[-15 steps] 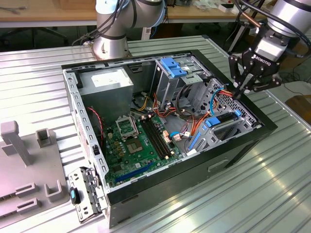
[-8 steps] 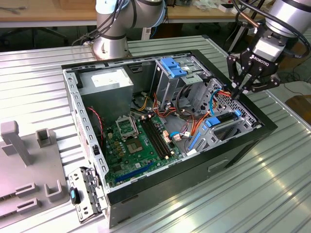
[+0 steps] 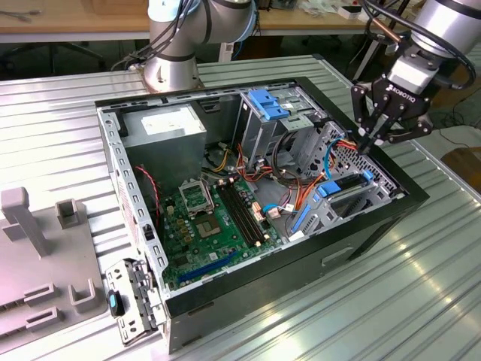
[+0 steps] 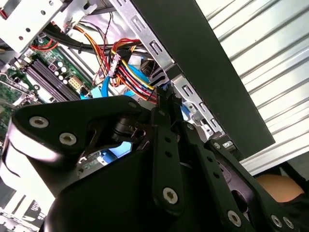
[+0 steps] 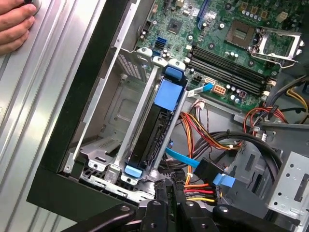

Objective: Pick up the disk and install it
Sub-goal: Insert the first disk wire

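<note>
The disk, dark with bright blue carrier tabs at both ends, stands on edge between two metal rails of the drive bay in the first wrist view. It lies inside the open computer case. In the exterior view the disk sits in the case's corner at the exterior view's right, close under the black side wall.

The hand hangs over that corner, at the upper right of the exterior view, with its fingers nearly closed and most likely something between them. In the first wrist view the hand is just beside the disk's near blue tab; whether they touch cannot be told. In the second wrist view the hand points at a bundle of red, yellow and orange cables along the case wall.

A flat blue data cable runs beside the bay. The green motherboard covers the case floor at the centre of the exterior view, with the grey power-supply box above it and a blue bracket on the drive cage at upper centre. The case rests on a ribbed metal tabletop. The arm's base stands at the top of the exterior view, and a grey fixture lies at the exterior view's left. A person's fingers rest on the tabletop outside the case.
</note>
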